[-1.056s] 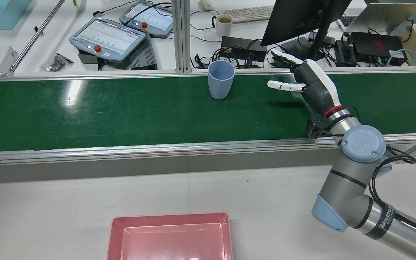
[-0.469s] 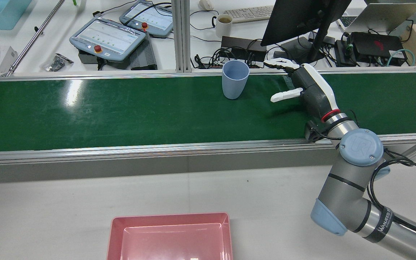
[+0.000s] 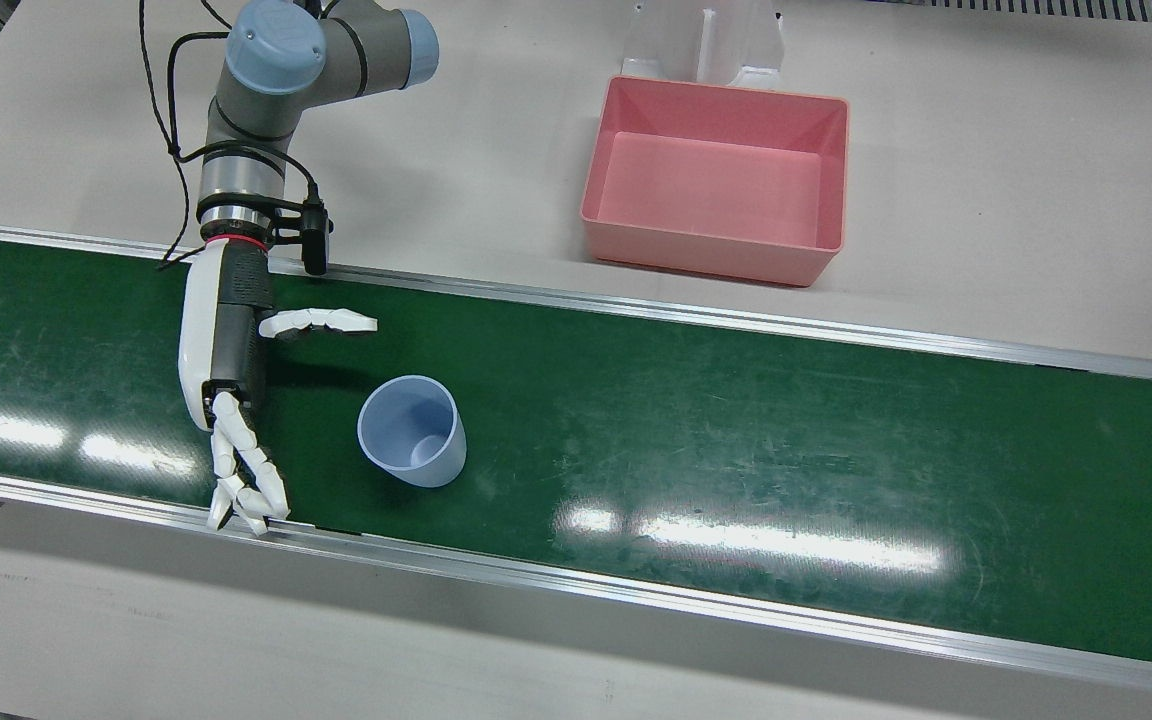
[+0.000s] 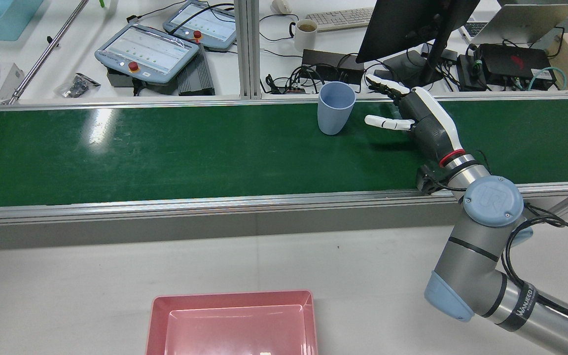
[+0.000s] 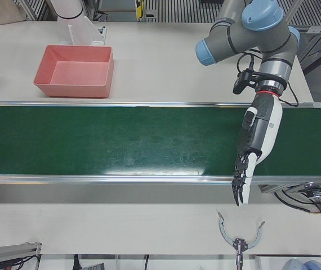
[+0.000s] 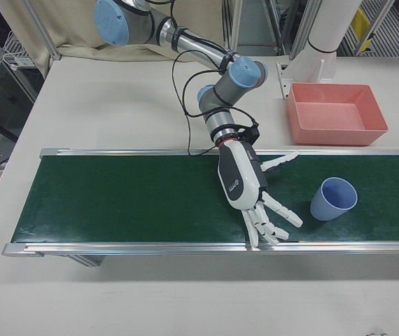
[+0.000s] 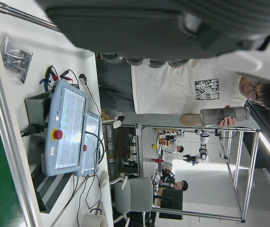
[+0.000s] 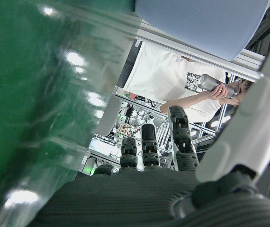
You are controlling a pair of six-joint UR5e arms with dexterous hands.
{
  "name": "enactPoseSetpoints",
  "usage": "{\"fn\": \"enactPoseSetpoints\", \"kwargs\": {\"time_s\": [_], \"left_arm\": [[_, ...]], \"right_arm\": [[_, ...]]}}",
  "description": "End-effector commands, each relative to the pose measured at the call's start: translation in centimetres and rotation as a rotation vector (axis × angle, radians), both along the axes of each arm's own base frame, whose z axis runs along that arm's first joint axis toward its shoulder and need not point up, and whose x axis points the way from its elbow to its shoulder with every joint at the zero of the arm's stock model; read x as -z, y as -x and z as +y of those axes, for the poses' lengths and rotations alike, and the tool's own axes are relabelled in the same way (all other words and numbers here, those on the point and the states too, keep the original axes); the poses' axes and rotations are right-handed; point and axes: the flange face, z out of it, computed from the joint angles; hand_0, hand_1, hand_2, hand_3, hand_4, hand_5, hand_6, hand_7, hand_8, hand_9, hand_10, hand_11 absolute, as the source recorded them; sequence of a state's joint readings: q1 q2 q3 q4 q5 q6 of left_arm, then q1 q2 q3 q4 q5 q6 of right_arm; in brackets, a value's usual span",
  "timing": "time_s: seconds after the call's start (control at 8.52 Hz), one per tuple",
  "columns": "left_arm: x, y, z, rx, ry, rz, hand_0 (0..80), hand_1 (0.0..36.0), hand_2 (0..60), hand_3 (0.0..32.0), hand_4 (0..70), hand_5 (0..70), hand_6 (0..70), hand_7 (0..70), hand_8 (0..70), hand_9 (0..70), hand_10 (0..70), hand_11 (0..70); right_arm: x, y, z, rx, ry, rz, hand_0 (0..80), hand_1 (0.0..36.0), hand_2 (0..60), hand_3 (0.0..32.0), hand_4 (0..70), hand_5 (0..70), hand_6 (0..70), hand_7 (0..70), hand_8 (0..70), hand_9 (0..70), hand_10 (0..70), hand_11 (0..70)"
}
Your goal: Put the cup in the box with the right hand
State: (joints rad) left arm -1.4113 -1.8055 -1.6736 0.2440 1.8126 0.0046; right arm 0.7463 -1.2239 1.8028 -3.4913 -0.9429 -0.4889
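A pale blue cup (image 3: 411, 430) stands upright on the green belt (image 3: 736, 420), near the operators' side rail; it also shows in the rear view (image 4: 336, 115) and the right-front view (image 6: 332, 198). My right hand (image 3: 226, 350) lies low over the belt beside the cup, open, thumb and fingers spread toward it, with a small gap and no contact (image 4: 422, 121) (image 6: 245, 182). The right hand view shows the cup's wall (image 8: 196, 23) close ahead. The pink box (image 3: 716, 255) sits empty on the table behind the belt (image 4: 230, 297). My left hand (image 5: 256, 146) hangs open over the belt's far end.
Metal rails (image 3: 636, 300) run along both belt edges. Beyond the far rail in the rear view are two teach pendants (image 4: 148, 49), a mug (image 4: 306, 32), cables and a monitor stand (image 4: 432, 49). A white stand (image 3: 706, 40) rises behind the box.
The cup has travelled along the belt toward my right hand, rightward in the rear view. The hand has shifted slightly and its thumb has risen again; it stays open.
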Motion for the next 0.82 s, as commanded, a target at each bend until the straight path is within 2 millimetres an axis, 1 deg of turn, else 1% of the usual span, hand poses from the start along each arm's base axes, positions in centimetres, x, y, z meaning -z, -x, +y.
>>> {"fn": "enactPoseSetpoints", "kwargs": {"time_s": [0.0,0.23,0.35,0.47,0.7], "left_arm": [[0.00,-0.01,0.00,-0.001,0.000,0.000,0.0,0.0,0.0,0.0,0.0,0.0,0.0,0.0,0.0,0.0,0.0,0.0],[0.00,-0.01,0.00,-0.001,0.000,0.000,0.0,0.0,0.0,0.0,0.0,0.0,0.0,0.0,0.0,0.0,0.0,0.0],[0.00,-0.01,0.00,-0.001,0.000,0.000,0.0,0.0,0.0,0.0,0.0,0.0,0.0,0.0,0.0,0.0,0.0,0.0],[0.00,0.01,0.00,0.001,0.000,0.000,0.0,0.0,0.0,0.0,0.0,0.0,0.0,0.0,0.0,0.0,0.0,0.0],[0.00,0.01,0.00,0.001,0.000,0.000,0.0,0.0,0.0,0.0,0.0,0.0,0.0,0.0,0.0,0.0,0.0,0.0]], "right_arm": [[-0.14,0.01,-0.10,-0.004,0.003,0.004,38.9,11.7,19.4,0.0,2.6,2.4,7.1,35.2,7.3,17.3,0.0,0.0],[-0.05,0.05,-0.12,-0.002,0.001,0.003,39.0,11.8,19.4,0.0,1.6,2.4,6.9,34.4,7.1,16.9,0.0,0.0],[-0.05,0.05,-0.12,-0.002,0.001,0.003,39.2,11.4,18.5,0.0,2.7,2.4,7.0,34.8,7.3,17.1,0.0,0.0],[0.04,0.08,-0.15,-0.002,0.000,0.002,45.7,2.2,2.6,0.0,15.7,2.4,7.1,35.3,7.3,17.2,0.0,0.0],[0.15,-0.07,-0.12,-0.003,-0.002,-0.002,47.2,0.1,0.0,0.0,17.8,2.4,6.9,34.5,7.3,17.1,0.0,0.0]]}}
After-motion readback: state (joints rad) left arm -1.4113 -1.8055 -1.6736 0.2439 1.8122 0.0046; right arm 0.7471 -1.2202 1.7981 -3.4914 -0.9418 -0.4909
